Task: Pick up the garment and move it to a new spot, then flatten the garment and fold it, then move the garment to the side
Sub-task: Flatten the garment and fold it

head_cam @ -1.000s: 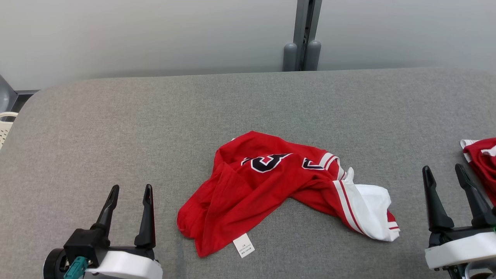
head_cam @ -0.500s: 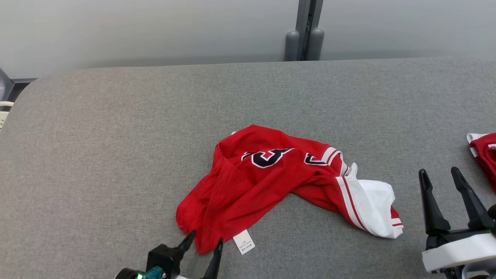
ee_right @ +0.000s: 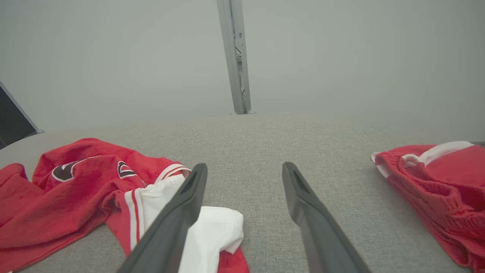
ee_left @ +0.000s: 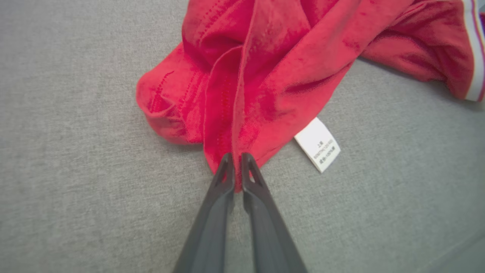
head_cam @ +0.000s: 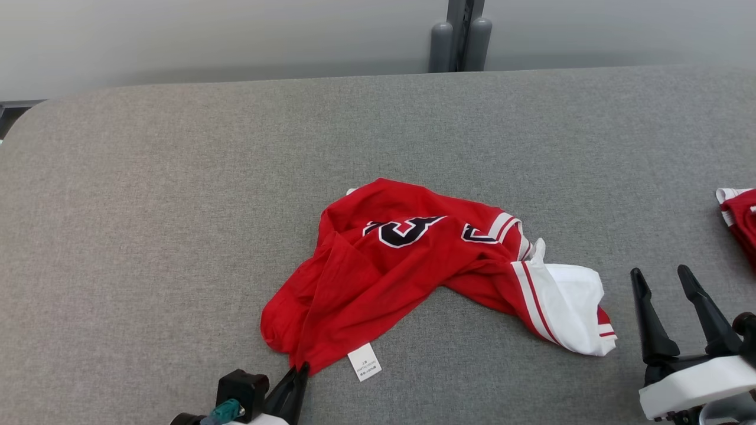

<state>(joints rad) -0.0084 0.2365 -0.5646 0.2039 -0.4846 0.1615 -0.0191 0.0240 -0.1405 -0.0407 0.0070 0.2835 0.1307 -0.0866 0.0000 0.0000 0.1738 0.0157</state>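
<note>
**Corner of the garment pinched, lift yet to come**

The garment [head_cam: 378, 277], a red jersey with dark numerals and a white panel [head_cam: 567, 313], lies crumpled near the middle of the table [head_cam: 147, 206], a little toward the table's near edge. It is bunched and folded over itself. We judge from this that no flattening or folding is done, and that the first step, picking it up, is the one in hand.

At the garment's corner closest to the table's near edge is the left gripper [ee_left: 235, 161]. Its two dark fingers [ee_left: 212, 212] are clenched together, with a ridge of red hem caught between the tips. We think the corner was chosen because it sticks out from the heap and can be nipped without gathering several layers. The care label [head_cam: 364, 362] lies flat on the table just beside that corner, outside the pinch. The hold is on a thin bit of edge, and we think it could slip if the lift is quick.

The right gripper [head_cam: 660, 273] hovers at the table's near edge toward its right end. Its jaws are spread wide and hold nothing, and it is near the white panel but apart from it. We take it to be placed there ready for a second corner. A second red garment [head_cam: 741, 218] sits at the table's right end, well apart, and seems to play no part here.
</note>
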